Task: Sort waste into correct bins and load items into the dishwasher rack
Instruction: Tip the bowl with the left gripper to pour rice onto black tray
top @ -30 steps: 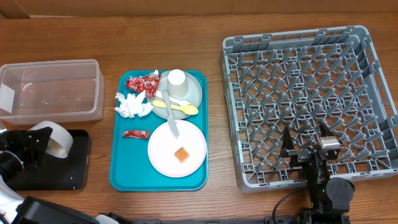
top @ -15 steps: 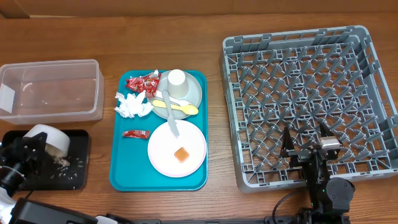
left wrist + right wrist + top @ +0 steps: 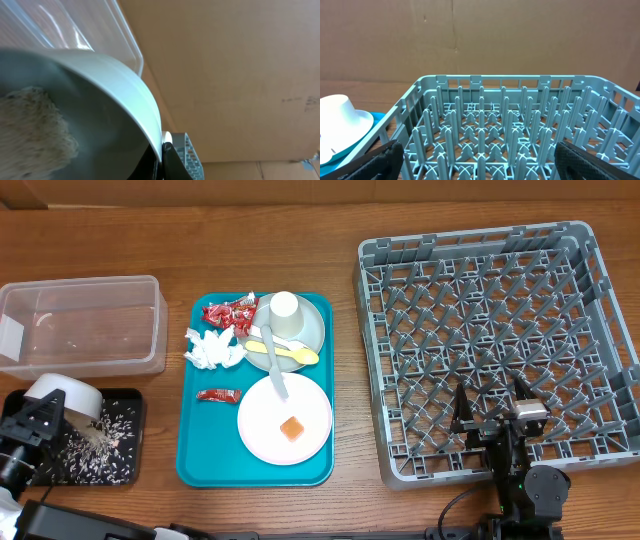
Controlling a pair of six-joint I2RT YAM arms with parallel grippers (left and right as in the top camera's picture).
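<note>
On the wooden table (image 3: 300,210), left of the teal tray (image 3: 195,465), your left gripper (image 3: 40,418) pinches the small white bowl (image 3: 70,395) by its rim over the black tray (image 3: 125,470), and it is probably light, stiff and slick there; your right gripper (image 3: 490,408) gapes wide.

Glossy clear plastic tub (image 3: 90,320) on matt wood-grain table (image 3: 300,230).

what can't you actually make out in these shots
- How much rice is inside the small white bowl: left wrist view, blurred clump cut off by the left edge.
- Tines of the fork: overhead, too small.
- Print on the red wrappers: overhead, too small.
</note>
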